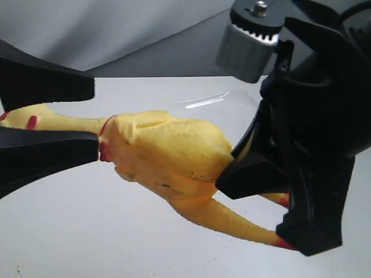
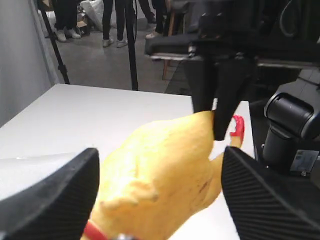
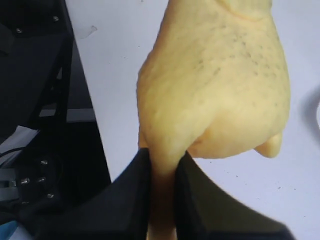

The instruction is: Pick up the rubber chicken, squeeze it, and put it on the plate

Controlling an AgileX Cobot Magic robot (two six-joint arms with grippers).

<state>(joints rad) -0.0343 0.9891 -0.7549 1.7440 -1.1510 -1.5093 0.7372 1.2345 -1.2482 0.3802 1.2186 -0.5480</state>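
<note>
The rubber chicken stretches across the middle of the exterior view, neck to the left and red-tipped legs to the lower right. My right gripper is shut on a thin leg at its rear end; the right wrist view shows both jaws pinching that leg below the speckled body. My left gripper is open, one finger on each side of the neck. In the left wrist view its ribbed fingers flank the yellow body with a gap showing. Behind the chicken lies the glossy white plate.
The white table runs under everything. In the left wrist view a tripod leg and standing people are beyond the table's far edge. The right arm's black body fills the right side of the exterior view.
</note>
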